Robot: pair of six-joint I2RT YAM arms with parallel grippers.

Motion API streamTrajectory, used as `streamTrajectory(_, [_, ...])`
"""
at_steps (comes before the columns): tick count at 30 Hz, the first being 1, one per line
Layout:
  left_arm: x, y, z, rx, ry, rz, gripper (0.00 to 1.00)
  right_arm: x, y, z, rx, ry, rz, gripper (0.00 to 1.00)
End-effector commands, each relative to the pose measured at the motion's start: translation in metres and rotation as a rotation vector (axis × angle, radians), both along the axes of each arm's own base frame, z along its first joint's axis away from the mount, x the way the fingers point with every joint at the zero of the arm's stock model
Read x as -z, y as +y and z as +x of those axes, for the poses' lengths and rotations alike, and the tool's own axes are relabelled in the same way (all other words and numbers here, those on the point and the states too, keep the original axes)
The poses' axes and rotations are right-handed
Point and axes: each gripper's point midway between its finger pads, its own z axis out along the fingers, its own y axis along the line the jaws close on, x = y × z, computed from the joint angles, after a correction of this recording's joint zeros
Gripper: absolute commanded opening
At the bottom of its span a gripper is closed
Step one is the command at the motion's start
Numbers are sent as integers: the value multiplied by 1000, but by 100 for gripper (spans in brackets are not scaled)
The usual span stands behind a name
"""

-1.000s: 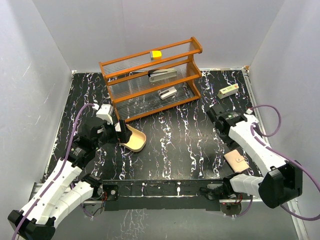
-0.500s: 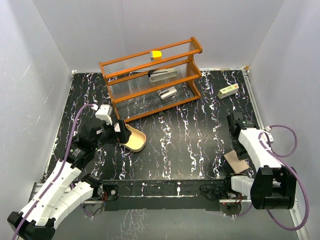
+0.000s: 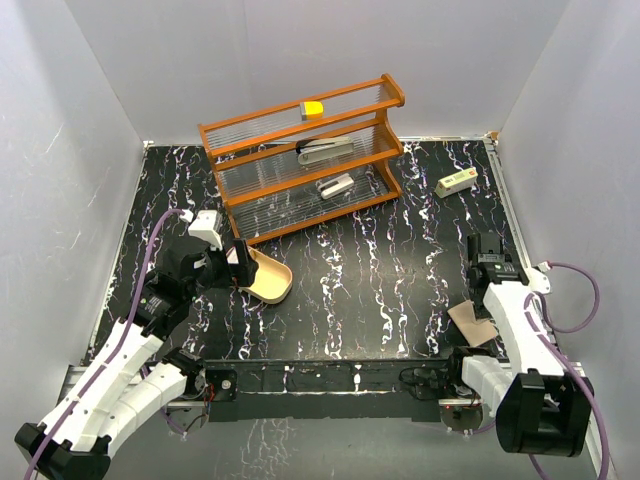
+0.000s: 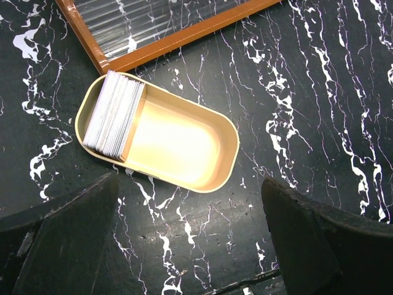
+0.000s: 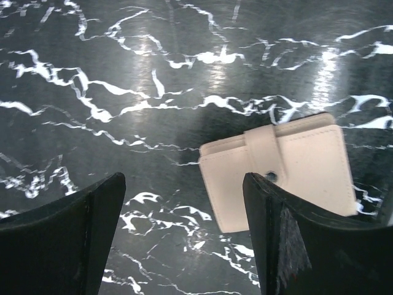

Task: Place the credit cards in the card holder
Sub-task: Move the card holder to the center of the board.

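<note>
Looking from the top camera: left end effector [image 3: 238,267] sits at the left end of the tan oval tray [image 3: 281,284], jaws spread wide, nothing in them. Tray lies on the black marbled desk [image 3: 370,270], just in front of the wooden rack [image 3: 300,160]. Rack carries a yellow block [image 3: 313,110] on top and two grey staplers [image 3: 325,150] on the lower shelves. Right end effector [image 3: 487,248] is over the desk's right side, well apart from the tray. Tan wallet [image 3: 470,322] lies beside the right arm, partly covered by it. Small white box [image 3: 455,182] at far right.

Left wrist: tray directly below, both fingers [image 4: 67,239] far apart and empty. Stack of cards [image 4: 113,114] stands on edge against the tray's left end; rest of the tray bare.

Right wrist: fingers [image 5: 61,239] wide apart, gripping nothing. Closed wallet with snap strap lies on the desk below, nearer the right finger; contact cannot be told.
</note>
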Motion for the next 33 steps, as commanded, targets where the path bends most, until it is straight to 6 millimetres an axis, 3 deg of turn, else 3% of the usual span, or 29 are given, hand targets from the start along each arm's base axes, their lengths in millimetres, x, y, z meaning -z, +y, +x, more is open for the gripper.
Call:
streamTrajectory(1, [-6, 7, 1, -32, -21, 8, 98, -16, 4, 32, -129, -143, -16, 76])
streamTrajectory(7, [-6, 7, 1, -35, -20, 8, 98, -43, 21, 51, -304, -223, 4, 77])
streamTrajectory(10, [-6, 7, 0, -32, -21, 7, 98, -59, 13, 38, -231, -203, -18, 76])
streamTrajectory(13, [-7, 7, 1, -32, -24, 5, 98, -62, 4, 23, -185, -98, -39, 78])
streamTrajectory(17, [-8, 6, 1, -26, -26, 5, 98, -47, 0, 1, -114, 75, -23, 77])
streamTrajectory(22, [-8, 5, 1, -18, -28, 5, 98, -20, -4, -12, -3, 127, -15, 77])
streamTrajectory(29, [-7, 1, 2, 7, -22, 9, 98, 21, 8, 2, -8, 52, 72, 77])
streamTrajectory(33, [-5, 1, 2, 5, -16, 9, 98, 32, 26, 27, -162, 5, 143, 76])
